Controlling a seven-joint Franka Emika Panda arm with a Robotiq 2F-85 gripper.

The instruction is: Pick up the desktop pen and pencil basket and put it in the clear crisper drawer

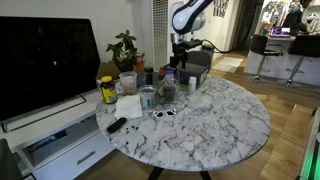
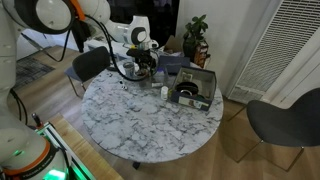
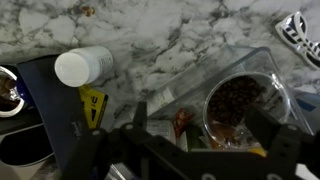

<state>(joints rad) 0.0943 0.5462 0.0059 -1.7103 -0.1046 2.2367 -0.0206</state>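
In the wrist view a clear round tub of dark coffee beans shows from above. It stands inside the outline of the clear crisper drawer [image 3: 262, 58], among several small snack packets. My gripper [image 3: 205, 135] hangs above them, open and empty. Its two dark fingers are spread wide, and the tub is nearer the right finger. In both exterior views the gripper [image 1: 179, 58] [image 2: 143, 55] hovers over the cluster of things at the table's back edge. The tub [image 1: 168, 89] shows there as a small dark cup.
A white-capped bottle [image 3: 83, 66] stands next to a dark tray [image 3: 25, 120] [image 2: 190, 88] holding a bowl. A yellow-labelled jar [image 1: 107, 90], a glass tumbler [image 1: 148, 97], sunglasses [image 1: 163, 113], a remote [image 1: 117, 125] and white paper lie on the marble table [image 1: 220, 125]. A TV [image 1: 45, 60] stands beside it.
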